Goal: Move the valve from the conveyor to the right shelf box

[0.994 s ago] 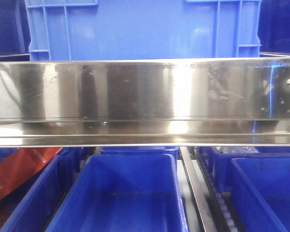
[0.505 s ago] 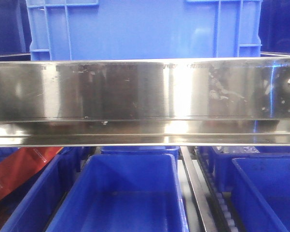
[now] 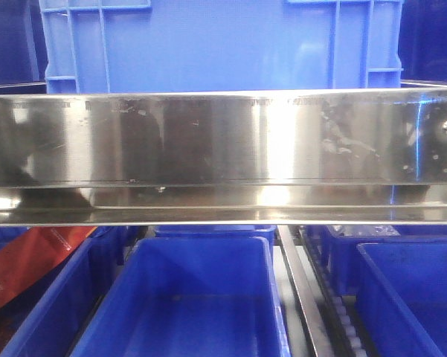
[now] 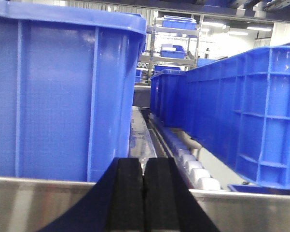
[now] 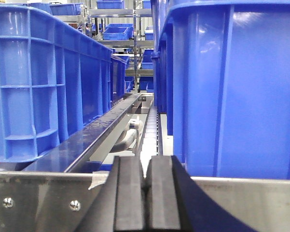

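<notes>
1. In the front view a polished steel rail (image 3: 223, 149) is seen running across the whole width, with a large blue crate (image 3: 223, 44) standing behind and above it.
2. Below the rail, an open blue bin (image 3: 186, 297) is seen at centre, another blue bin (image 3: 409, 297) to its right, and a red object (image 3: 22, 268) at lower left.
3. No valve can be made out in any of the three views, so the valve's position relative to the fingers cannot be told.
4. In the left wrist view the left gripper (image 4: 144, 193) is shown with its black fingers (image 4: 128, 193) pressed together; nothing is seen between them.
5. Ahead of it a steel edge (image 4: 48, 203) is crossed, with a blue crate wall (image 4: 62, 92) to the left and a row of blue crates (image 4: 231, 101) to the right of a roller track (image 4: 193, 169).
6. In the right wrist view the right gripper (image 5: 147, 198) is likewise shown with fingers (image 5: 130, 198) closed against each other, nothing pinched.
7. Blue crates (image 5: 43, 82) are seen on both sides of a metal track (image 5: 111, 130).
</notes>
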`<state>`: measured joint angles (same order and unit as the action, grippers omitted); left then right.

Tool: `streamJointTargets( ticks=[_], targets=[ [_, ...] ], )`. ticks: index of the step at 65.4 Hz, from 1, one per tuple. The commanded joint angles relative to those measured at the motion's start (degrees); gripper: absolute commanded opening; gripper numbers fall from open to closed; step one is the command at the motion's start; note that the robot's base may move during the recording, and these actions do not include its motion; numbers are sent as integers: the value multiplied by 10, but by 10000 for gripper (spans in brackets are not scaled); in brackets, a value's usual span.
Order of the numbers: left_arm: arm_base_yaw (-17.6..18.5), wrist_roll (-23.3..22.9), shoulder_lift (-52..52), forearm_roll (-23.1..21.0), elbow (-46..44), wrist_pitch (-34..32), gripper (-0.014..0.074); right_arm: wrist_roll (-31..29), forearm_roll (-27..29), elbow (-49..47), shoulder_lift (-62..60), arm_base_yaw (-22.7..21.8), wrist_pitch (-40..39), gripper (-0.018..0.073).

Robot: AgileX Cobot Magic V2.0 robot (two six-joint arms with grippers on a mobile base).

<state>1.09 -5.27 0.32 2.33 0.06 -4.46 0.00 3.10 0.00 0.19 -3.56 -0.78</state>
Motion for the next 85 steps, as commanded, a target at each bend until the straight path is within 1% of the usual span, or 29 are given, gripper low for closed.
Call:
streamJointTargets(
  ticks=[1,14,25,38,85],
  targets=[
    [4,16,-3,1,-1,-8,-111,0,1,0,-2,-2,-13,-162],
    [4,16,-3,-4,-1,-9,-111,0,1,0,-2,-2,-13,-162],
    [4,16,-3,-4,-1,42,-111,0,1,0,-2,-2,-13,-162],
    [4,16,-3,-3,-1,24,-111,0,1,0,-2,-2,-13,-162],
    [3,16,-3,-3,-1,25,-111,0,1,0,-2,-2,-13,-162]
  ],
)
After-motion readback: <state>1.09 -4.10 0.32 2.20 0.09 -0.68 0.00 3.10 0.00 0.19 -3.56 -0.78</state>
